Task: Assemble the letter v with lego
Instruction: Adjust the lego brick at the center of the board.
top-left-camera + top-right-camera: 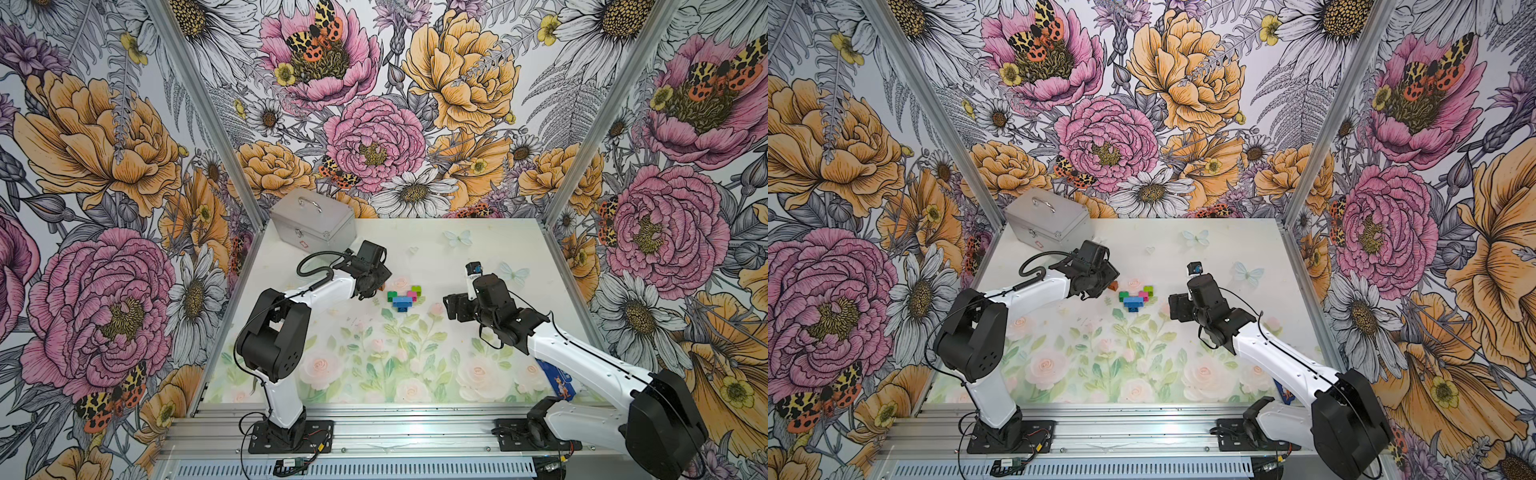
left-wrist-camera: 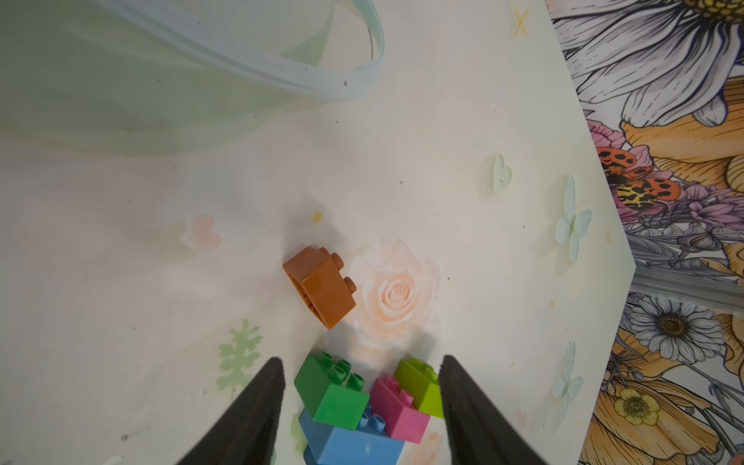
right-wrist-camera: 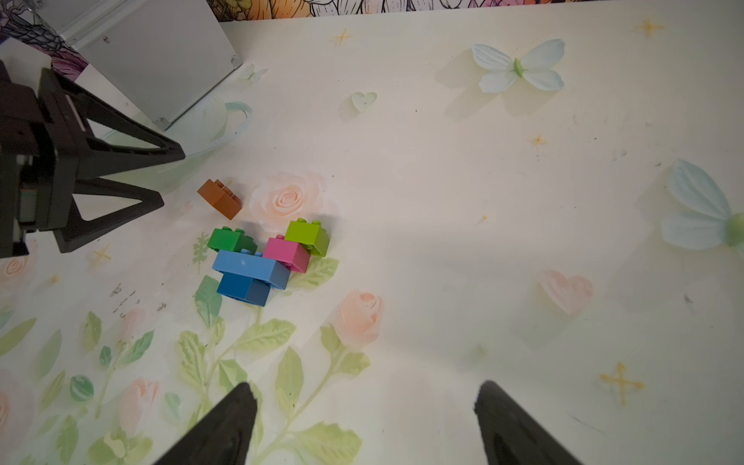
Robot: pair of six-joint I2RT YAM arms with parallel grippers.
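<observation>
In both top views your letter v (image 1: 402,298) lies mid-table between the arms, the silver metal case (image 1: 313,220) behind the left one. From the left wrist, the left gripper (image 2: 361,370) stands open and empty over it, a brown brick (image 2: 320,288) loose just beyond. From the right wrist, the right gripper (image 3: 366,386) gapes empty, well apart.

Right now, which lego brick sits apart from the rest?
The brown brick. It lies alone and tilted, touching no other brick, while all the others are joined in one cluster beside it.
</observation>
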